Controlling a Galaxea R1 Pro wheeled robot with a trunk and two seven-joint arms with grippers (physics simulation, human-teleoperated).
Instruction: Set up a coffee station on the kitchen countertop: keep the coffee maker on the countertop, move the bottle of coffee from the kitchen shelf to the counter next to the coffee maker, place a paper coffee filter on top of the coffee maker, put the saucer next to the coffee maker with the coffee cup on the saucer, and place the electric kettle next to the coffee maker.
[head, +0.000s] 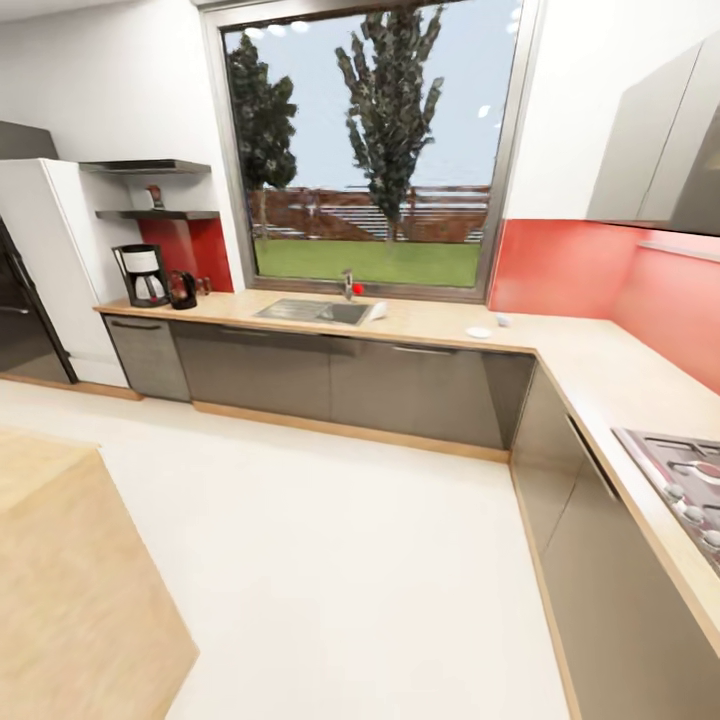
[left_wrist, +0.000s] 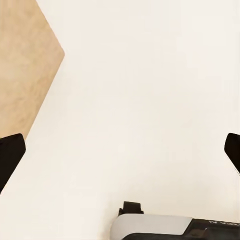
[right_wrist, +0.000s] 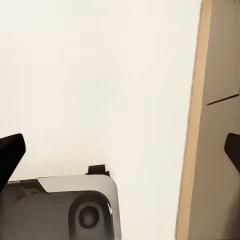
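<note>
Nearest, at lower left of the head view, is the island (head: 70, 590). At upper left the coffee maker (head: 141, 274) and kettle (head: 182, 290) already stand together on the countertop (head: 430, 325). The bottle (head: 155, 196) remains on the shelf (head: 158, 214); saucer (head: 479, 332) and cup (head: 502, 320) wait at centre right. The filter I cannot make out.

Left wrist view: left gripper (left_wrist: 120, 150) spread wide over floor, empty.

Right wrist view: right gripper (right_wrist: 120, 150) likewise wide, empty, beside a cabinet front (right_wrist: 215, 125).

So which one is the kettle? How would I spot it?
Find the big window, then follow the countertop to its left end by the red wall. Two dark things stand there: the electric kettle is the shorter, rounded one, right of the taller coffee maker.
</note>
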